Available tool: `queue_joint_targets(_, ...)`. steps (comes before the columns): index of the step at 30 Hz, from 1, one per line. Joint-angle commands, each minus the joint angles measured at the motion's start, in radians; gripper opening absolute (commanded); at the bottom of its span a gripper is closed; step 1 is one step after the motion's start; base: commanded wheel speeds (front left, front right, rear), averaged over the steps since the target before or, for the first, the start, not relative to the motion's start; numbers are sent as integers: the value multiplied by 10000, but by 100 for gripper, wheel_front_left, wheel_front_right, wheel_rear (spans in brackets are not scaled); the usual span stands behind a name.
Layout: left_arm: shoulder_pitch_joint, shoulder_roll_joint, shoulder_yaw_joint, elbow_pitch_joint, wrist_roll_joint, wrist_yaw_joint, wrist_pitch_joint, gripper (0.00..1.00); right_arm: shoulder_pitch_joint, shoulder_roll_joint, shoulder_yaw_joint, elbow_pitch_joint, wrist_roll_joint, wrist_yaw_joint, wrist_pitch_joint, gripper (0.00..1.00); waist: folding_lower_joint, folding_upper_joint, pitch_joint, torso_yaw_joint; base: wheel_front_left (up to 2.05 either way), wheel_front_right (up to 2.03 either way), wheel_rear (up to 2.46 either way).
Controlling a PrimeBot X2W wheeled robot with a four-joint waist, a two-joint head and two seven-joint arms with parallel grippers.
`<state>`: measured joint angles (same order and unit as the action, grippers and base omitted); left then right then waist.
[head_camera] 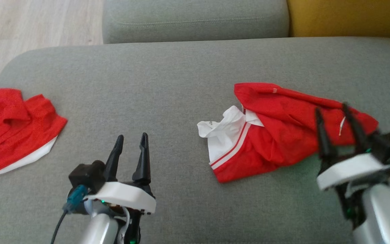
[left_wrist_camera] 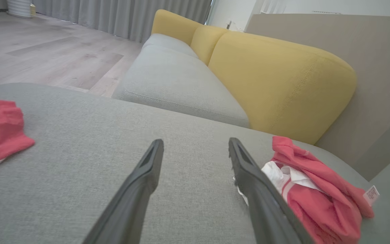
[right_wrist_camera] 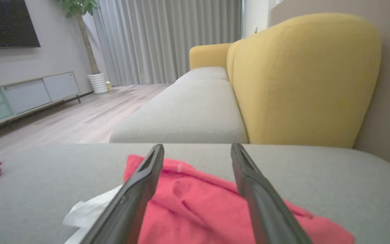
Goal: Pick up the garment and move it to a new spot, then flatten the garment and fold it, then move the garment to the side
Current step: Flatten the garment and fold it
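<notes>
1. The garment (head_camera: pixel 283 128), red with a white panel and stripes, lies crumpled on the right part of the grey cushion (head_camera: pixel 168 84).
2. The right gripper (head_camera: pixel 331 108) is over the garment's near right edge, its fingers spread apart with nothing clamped between them.
3. The left gripper (head_camera: pixel 132 136) is over bare cushion to the left of the garment, fingers apart and empty.
4. A second red garment (head_camera: pixel 12 128) lies at the cushion's left edge, well apart from the first.
</notes>
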<state>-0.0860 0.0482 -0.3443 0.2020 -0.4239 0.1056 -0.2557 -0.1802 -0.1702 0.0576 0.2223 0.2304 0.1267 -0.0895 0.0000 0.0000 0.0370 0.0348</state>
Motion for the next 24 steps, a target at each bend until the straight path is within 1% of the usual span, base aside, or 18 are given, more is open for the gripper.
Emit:
queue_joint_targets(1,-502,20,246,-277,47,3,-61,100,-128,13,362,-526,43,40,-137,100,0,0,12,-23,0,0,0)
queue_joint_targets(7,-530,20,3,-325,-55,58,-61,100,58,64,787,-739,-3,40,-41,100,0,0,196,88,0,0,0)
queue_joint_targets(10,-591,20,-82,-327,-102,78,-61,100,-282,-134,1145,-783,-148,40,155,100,0,0,367,253,0,0,0)
queue_joint_targets(13,-688,20,-207,-329,-179,102,-61,100,-831,-398,1667,-628,-295,40,599,100,0,0,564,505,0,0,0)
queue_joint_targets(16,-795,20,-351,-327,-298,151,-61,100,-1519,-752,2357,-119,-195,40,1348,100,0,0,780,822,0,0,0)
queue_joint_targets(18,-869,20,-492,-302,-378,175,-61,100,-2037,-994,2790,328,91,40,1768,100,0,0,926,1064,0,0,0)
queue_joint_targets(23,-1082,20,-904,-268,-469,233,-61,100,-3318,-1708,3659,1504,490,40,2459,100,0,0,1245,1674,0,0,0)
queue_joint_targets(24,-1149,20,-1012,-293,-550,286,-61,100,-3750,-1945,3934,1936,608,40,2592,100,0,0,1332,1898,0,0,0)
